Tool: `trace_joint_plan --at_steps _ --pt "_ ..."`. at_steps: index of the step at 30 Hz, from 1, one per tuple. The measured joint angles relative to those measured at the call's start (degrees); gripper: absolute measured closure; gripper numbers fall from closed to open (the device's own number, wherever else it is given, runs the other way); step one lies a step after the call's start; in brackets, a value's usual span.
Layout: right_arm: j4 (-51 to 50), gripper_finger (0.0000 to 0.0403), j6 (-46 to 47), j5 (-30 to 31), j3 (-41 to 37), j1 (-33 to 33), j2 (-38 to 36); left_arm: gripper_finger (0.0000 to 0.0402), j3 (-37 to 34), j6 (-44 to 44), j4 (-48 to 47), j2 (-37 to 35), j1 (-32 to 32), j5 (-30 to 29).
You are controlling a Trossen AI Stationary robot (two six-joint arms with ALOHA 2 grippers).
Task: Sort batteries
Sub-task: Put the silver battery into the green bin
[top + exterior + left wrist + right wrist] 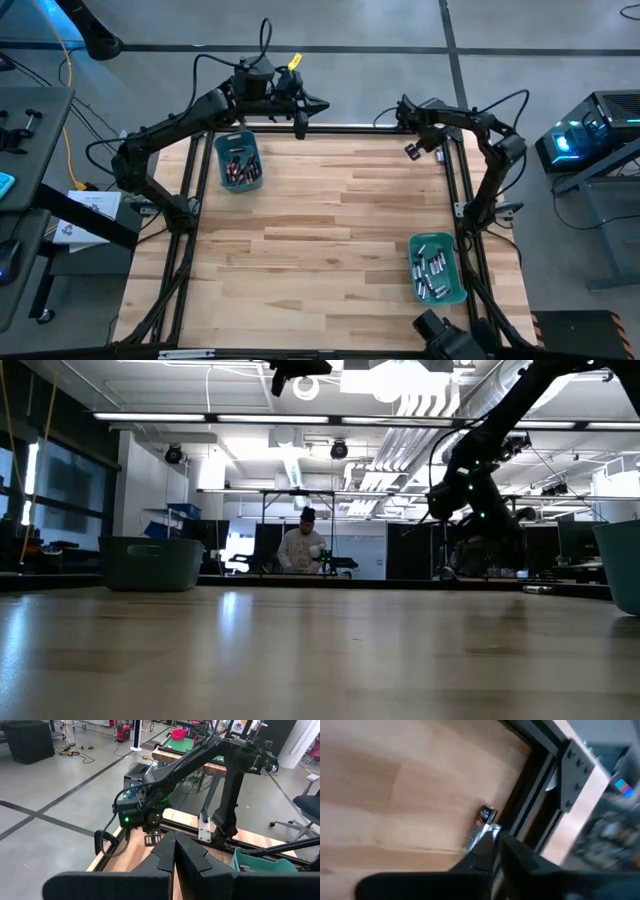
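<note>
Nothing pinched in the right end effector [494, 839]; left's closed empty

We see one bin [238, 160] w/ batteries [241, 168] at table's [320, 230] far left, 2nd bin [437, 268] w/ batteries [431, 273] at near right. Two batteries [481, 829] on tabletop just beside edge frame [532, 795], right side.

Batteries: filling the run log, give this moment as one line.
right claw nearly shut, empty, far right corner | left claw shut, empty, over far edge | left bin, right bin partly filled
</note>
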Motion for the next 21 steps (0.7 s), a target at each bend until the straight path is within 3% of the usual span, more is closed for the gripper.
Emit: trace_joint_plan --at_steps 2,12,21 --pt "-0.6 0.0390 -4.2 2.2 0.0 0.4 0.8 0.0401 0.0 0.1 0.0 0.0 0.0 0.0" --pt "-6.0 0.0400 -7.0 6.2 0.0 1.4 9.3 0.0401 0.0 1.0 -0.1 0.0 0.0 0.0" --pt "-4.0 0.0402 -8.5 -0.3 0.0 4.3 9.9 0.0401 0.0 1.5 -2.2 0.0 0.0 -0.1"
